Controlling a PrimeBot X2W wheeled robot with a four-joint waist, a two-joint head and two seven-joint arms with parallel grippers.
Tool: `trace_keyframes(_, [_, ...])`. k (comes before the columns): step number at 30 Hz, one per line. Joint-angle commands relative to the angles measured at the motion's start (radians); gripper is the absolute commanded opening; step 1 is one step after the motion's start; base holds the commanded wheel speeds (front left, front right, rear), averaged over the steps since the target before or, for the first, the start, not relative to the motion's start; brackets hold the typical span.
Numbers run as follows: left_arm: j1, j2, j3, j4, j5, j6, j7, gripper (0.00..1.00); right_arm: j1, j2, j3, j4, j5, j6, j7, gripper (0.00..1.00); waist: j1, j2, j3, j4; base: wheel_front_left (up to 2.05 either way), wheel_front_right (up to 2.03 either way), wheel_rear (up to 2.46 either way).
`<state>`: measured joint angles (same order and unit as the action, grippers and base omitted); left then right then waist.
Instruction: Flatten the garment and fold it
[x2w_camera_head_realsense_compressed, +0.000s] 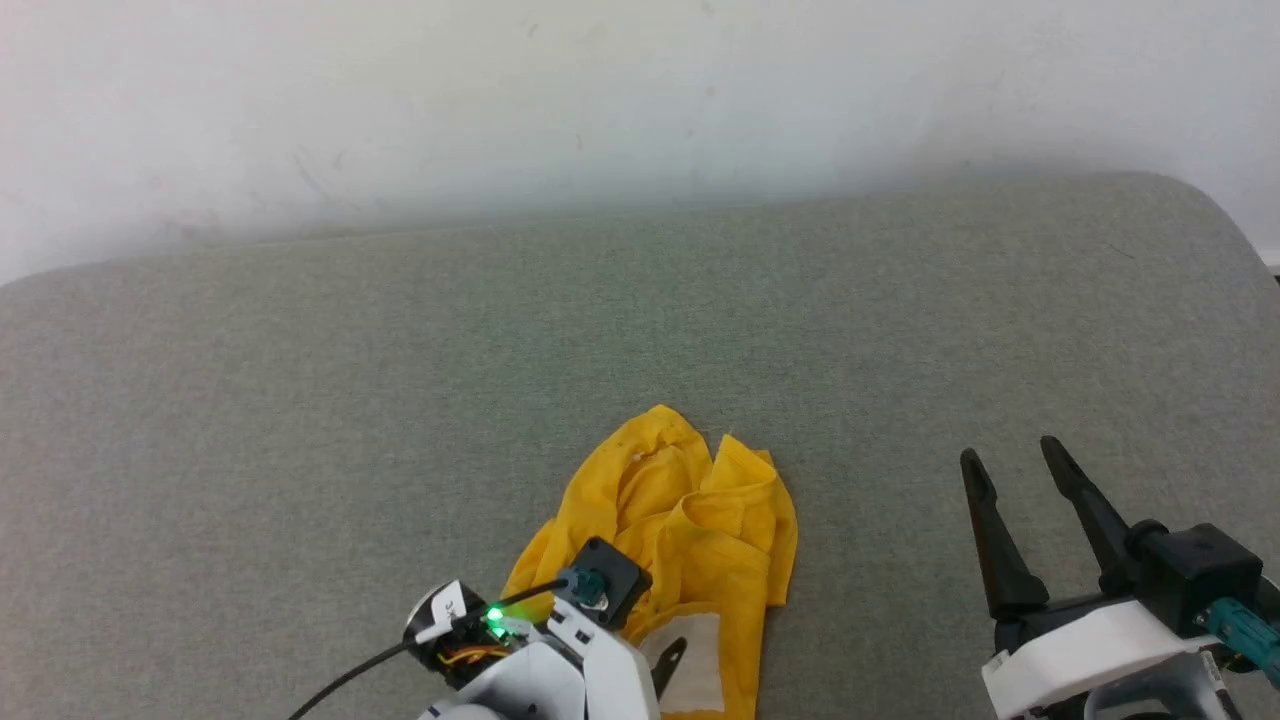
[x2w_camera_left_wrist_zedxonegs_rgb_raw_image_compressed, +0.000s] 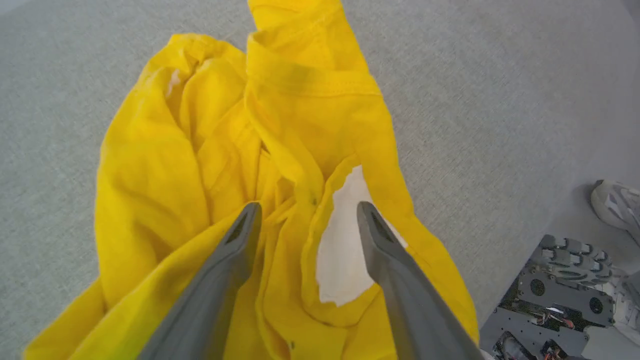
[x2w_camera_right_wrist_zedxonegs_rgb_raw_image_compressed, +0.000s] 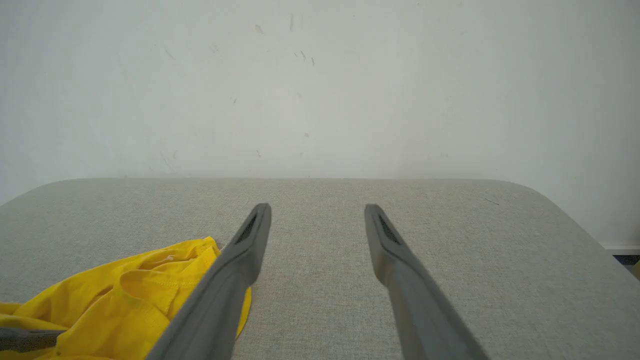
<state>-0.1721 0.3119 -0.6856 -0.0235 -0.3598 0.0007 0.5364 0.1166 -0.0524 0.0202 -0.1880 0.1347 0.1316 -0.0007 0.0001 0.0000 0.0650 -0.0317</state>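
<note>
The bright yellow T-shirt (x2w_camera_head_realsense_compressed: 690, 520) lies crumpled in a heap near the front edge of the grey surface, with its white rectangular patch (x2w_camera_head_realsense_compressed: 702, 662) showing at the near end. My left gripper (x2w_camera_left_wrist_zedxonegs_rgb_raw_image_compressed: 308, 207) stands open just above the heap. Its fingers straddle a bunched fold, and the right finger lies over the white patch (x2w_camera_left_wrist_zedxonegs_rgb_raw_image_compressed: 340, 255). No cloth is pinched. My right gripper (x2w_camera_head_realsense_compressed: 1012, 460) is open over bare surface, well to the right of the shirt. In the right wrist view the gripper (x2w_camera_right_wrist_zedxonegs_rgb_raw_image_compressed: 317, 207) holds nothing, and the shirt (x2w_camera_right_wrist_zedxonegs_rgb_raw_image_compressed: 125, 295) sits at the lower left.
The grey padded surface (x2w_camera_head_realsense_compressed: 640, 330) stretches wide to the left, right and back, ending at a white wall (x2w_camera_head_realsense_compressed: 640, 100). Its far right corner is rounded. The left wrist view shows the robot's base (x2w_camera_left_wrist_zedxonegs_rgb_raw_image_compressed: 560, 290) and a pale shoe (x2w_camera_left_wrist_zedxonegs_rgb_raw_image_compressed: 617, 205) beyond the surface's edge.
</note>
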Motion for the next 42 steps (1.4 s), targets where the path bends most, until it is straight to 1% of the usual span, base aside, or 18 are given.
trace_keyframes(1, [-0.014,0.007,-0.006,0.008,0.009,-0.005,0.003,0.66,-0.013,0.002,0.001,0.003,0.008,-0.001,-0.003,1.00,-0.0001,0.0000,0.007,-0.010,0.00,0.00,0.00])
trace_keyframes(2, [-0.014,0.007,-0.008,0.016,0.007,-0.007,0.003,0.21,-0.014,0.002,0.000,0.005,0.009,-0.001,-0.005,1.00,-0.0001,0.0000,0.008,-0.011,0.00,0.00,0.00])
trace_keyframes(3, [-0.015,0.006,-0.006,0.018,0.006,-0.007,-0.003,0.00,-0.014,0.002,-0.001,0.006,0.010,-0.001,-0.007,1.00,-0.0001,0.0000,0.008,-0.012,0.00,0.00,0.00])
trace_keyframes(7, [-0.028,0.020,0.026,-0.009,0.012,0.009,-0.048,0.00,-0.012,0.002,-0.012,0.012,0.011,-0.001,-0.012,1.00,-0.0001,0.0000,0.004,-0.003,0.00,0.00,0.00])
trace_keyframes(10, [-0.044,0.034,0.083,-0.073,0.019,0.048,-0.099,0.00,-0.010,0.002,-0.018,0.017,0.013,-0.001,-0.015,1.00,-0.0001,0.0000,-0.004,0.009,0.00,0.00,0.00])
trace_keyframes(12, [-0.048,0.053,0.137,-0.128,0.025,0.090,-0.123,0.00,-0.007,0.002,-0.020,0.019,0.014,-0.001,-0.016,1.00,-0.0001,0.0000,-0.009,0.016,0.00,0.00,0.00])
trace_keyframes(15, [-0.022,0.094,0.240,-0.187,0.023,0.172,-0.130,0.00,-0.003,0.002,-0.019,0.021,0.014,-0.001,-0.018,1.00,-0.0001,0.0000,-0.012,0.023,0.00,0.00,0.00])
trace_keyframes(18, [0.051,0.136,0.347,-0.188,0.000,0.260,-0.113,0.00,-0.001,0.002,-0.015,0.022,0.015,-0.001,-0.016,1.00,-0.0001,0.0000,-0.008,0.025,0.00,0.00,0.00])
trace_keyframes(20, [0.110,0.154,0.410,-0.153,-0.032,0.300,-0.109,0.00,-0.003,0.002,-0.014,0.021,0.015,-0.001,-0.016,1.00,-0.0001,0.0000,-0.001,0.024,0.00,0.00,0.00])
trace_keyframes(22, [0.158,0.159,0.465,-0.094,-0.068,0.320,-0.132,0.00,-0.005,0.002,-0.014,0.021,0.015,-0.001,-0.015,1.00,-0.0001,0.0000,0.009,0.023,0.00,0.00,0.00])
trace_keyframes(23, [0.177,0.160,0.484,-0.054,-0.084,0.321,-0.149,0.00,-0.007,0.002,-0.015,0.021,0.014,-0.001,-0.015,1.00,-0.0001,0.0000,0.014,0.023,0.00,0.00,0.00])
trace_keyframes(26, [0.207,0.142,0.510,0.068,-0.128,0.298,-0.206,0.00,-0.016,0.002,-0.012,0.024,0.011,-0.001,-0.011,1.00,-0.0001,0.0000,0.026,0.020,0.00,0.00,0.00])
trace_keyframes(27, [0.208,0.131,0.513,0.096,-0.138,0.288,-0.230,0.27,-0.019,0.002,-0.010,0.025,0.010,-0.001,-0.011,1.00,-0.0001,0.0000,0.028,0.019,0.00,0.00,0.00])
trace_keyframes(28, [0.205,0.114,0.518,0.116,-0.153,0.279,-0.256,0.75,-0.021,0.002,-0.012,0.026,0.009,-0.001,-0.010,1.00,-0.0001,0.0000,0.028,0.019,0.00,0.00,0.00])
trace_keyframes(29, [0.202,0.101,0.519,0.131,-0.158,0.272,-0.282,1.00,-0.022,0.002,-0.014,0.026,0.007,-0.001,-0.009,1.00,-0.0001,0.0000,0.028,0.020,0.00,0.00,0.00])
trace_keyframes(32, [0.193,0.065,0.529,0.140,-0.165,0.256,-0.387,1.00,-0.021,0.002,-0.018,0.027,0.004,-0.001,-0.005,1.00,-0.0001,0.0000,0.020,0.023,0.00,0.00,0.00])
trace_keyframes(38, [0.191,0.020,0.534,0.089,-0.120,0.221,-0.669,1.00,-0.012,0.002,-0.022,0.034,0.000,-0.001,0.012,1.00,-0.0001,0.0000,-0.012,0.044,0.00,0.00,0.00])
trace_keyframes(42, [0.202,0.004,0.529,0.065,-0.092,0.196,-0.769,1.00,-0.020,-0.005,-0.013,0.054,0.005,-0.001,0.040,1.00,-0.0001,0.0000,-0.023,0.065,0.00,0.00,0.00])
